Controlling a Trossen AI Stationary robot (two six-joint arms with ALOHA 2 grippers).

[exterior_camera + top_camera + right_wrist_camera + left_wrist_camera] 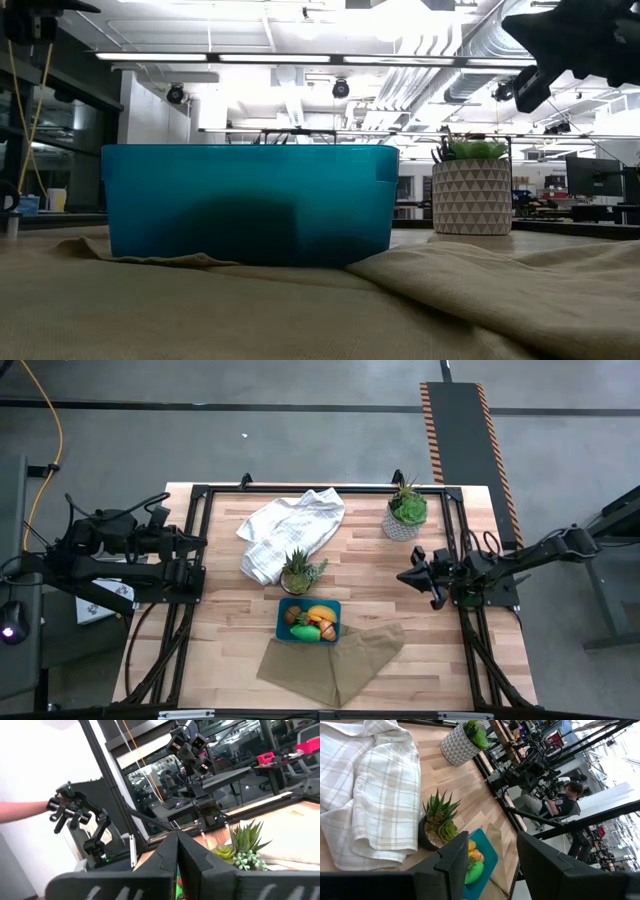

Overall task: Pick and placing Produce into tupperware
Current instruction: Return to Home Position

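The teal tupperware [282,622] sits on the table's near middle, its near edge on the tan cloth [335,660]. In it lie a yellow banana [322,614], a green pepper [310,631], a brown kiwi [291,615] and an orange piece [327,631]. The low view shows only the container's front wall [250,200]. My left gripper [196,550] hangs open over the table's left edge, far from the container; its wrist view looks past the open fingers [492,842] at the tupperware [489,851]. My right gripper [412,575] is shut [177,836], raised right of the centre.
A white checked towel [290,530] lies crumpled at the far middle. A small spiky plant [300,571] stands just beyond the container, and a larger one in a patterned pot [404,512] stands far right. A black frame [320,488] edges the table. A person [565,802] sits beyond it.
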